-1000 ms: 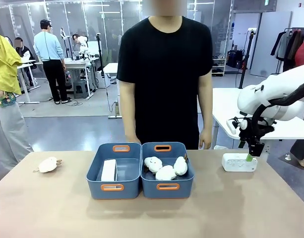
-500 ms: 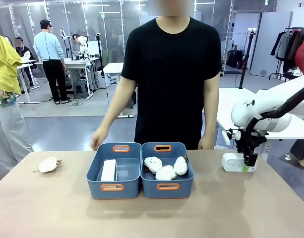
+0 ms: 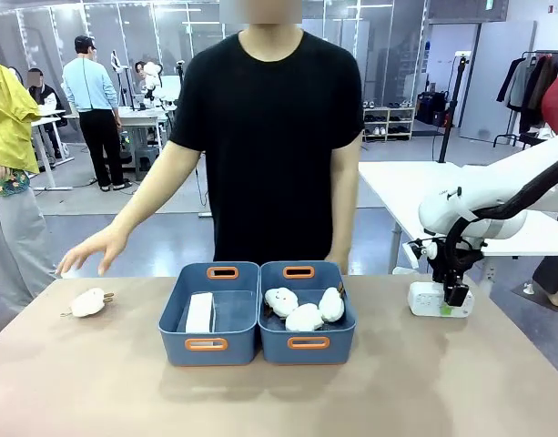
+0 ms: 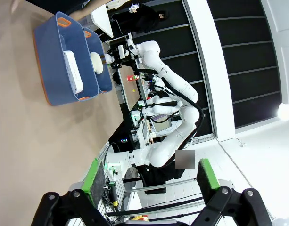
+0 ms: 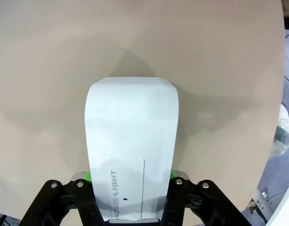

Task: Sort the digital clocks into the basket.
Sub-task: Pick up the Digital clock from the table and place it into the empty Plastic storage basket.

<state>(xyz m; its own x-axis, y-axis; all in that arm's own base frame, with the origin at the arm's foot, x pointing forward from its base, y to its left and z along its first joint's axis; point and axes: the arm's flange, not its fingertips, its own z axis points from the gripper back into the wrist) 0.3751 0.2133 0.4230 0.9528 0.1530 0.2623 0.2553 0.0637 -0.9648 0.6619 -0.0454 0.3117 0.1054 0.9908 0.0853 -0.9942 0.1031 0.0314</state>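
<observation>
Right fingers (image 3: pixel 457 295) are clamped on the long sides of the white digital clock (image 3: pixel 431 299), which lies flat at the table's (image 3: pixel 96 382) right side. Hard, smooth plastic, probably light but slippery, so squeeze those flat sides. The left basket (image 3: pixel 208 345) holds a second clock (image 3: pixel 200 312). Left fingers (image 4: pixel 98 175) gape wide, empty.

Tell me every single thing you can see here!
Table: one, tan, under everything.
Baskets: two, blue, side by side mid-table.
Clocks: two, white; one in the left basket, one on the table's right.
Plush toys: four, white; three in the right basket, one on the table's left.
Person's hand: one, outstretched near the lone toy.
Left gripper: one, black and green, open, away from the baskets.
Right gripper: one, black and green, shut on the right clock.
</observation>
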